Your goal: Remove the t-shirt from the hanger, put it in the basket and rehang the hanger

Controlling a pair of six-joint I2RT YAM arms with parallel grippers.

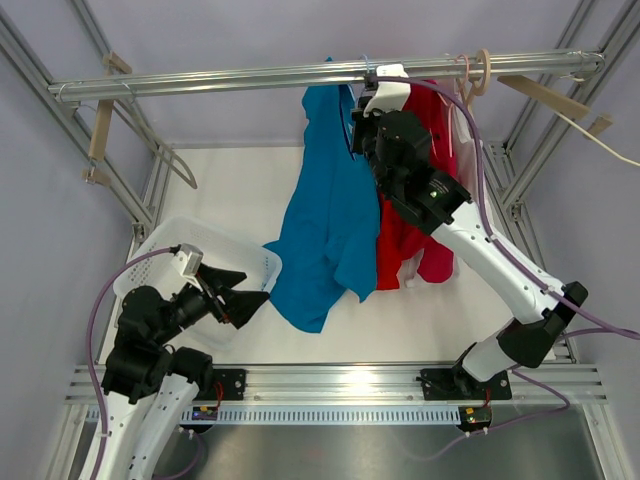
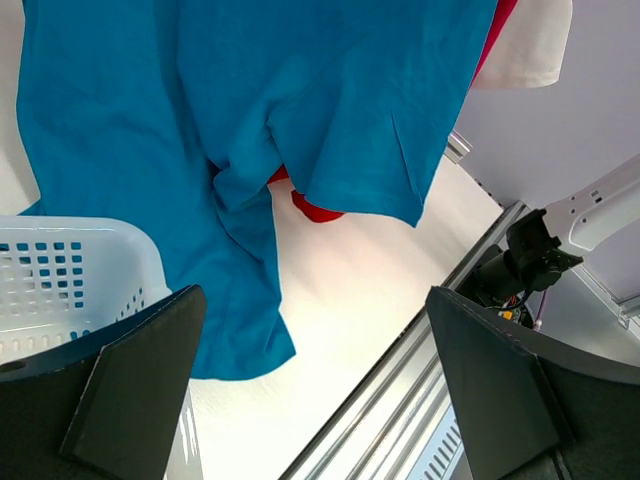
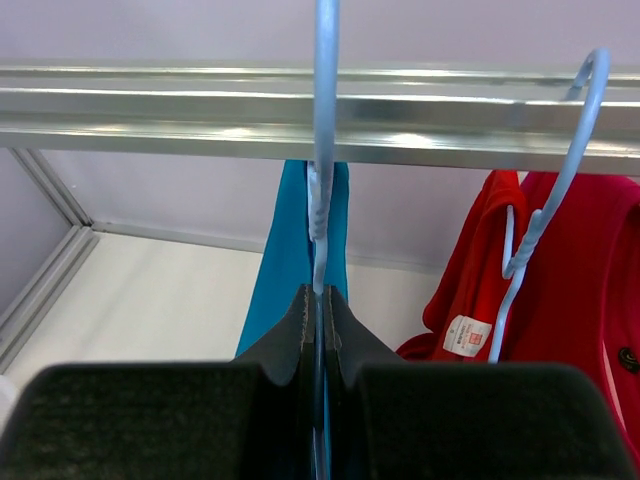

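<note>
Right gripper (image 3: 318,300) clamped on pale blue hanger (image 3: 322,150) at far rail (image 1: 250,78), blue t-shirt (image 1: 325,215) draped below; left gripper (image 2: 315,370) spread wide by basket (image 1: 160,240).

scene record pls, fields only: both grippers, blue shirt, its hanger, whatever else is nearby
left gripper: open, empty, well above the table by the white basket
right gripper: shut on the hanger neck, just under the rail
blue t-shirt: on the hanger, hanging below the rail
red garment: on a second hanger, right of the blue one
task state: shirt not yet off
</note>
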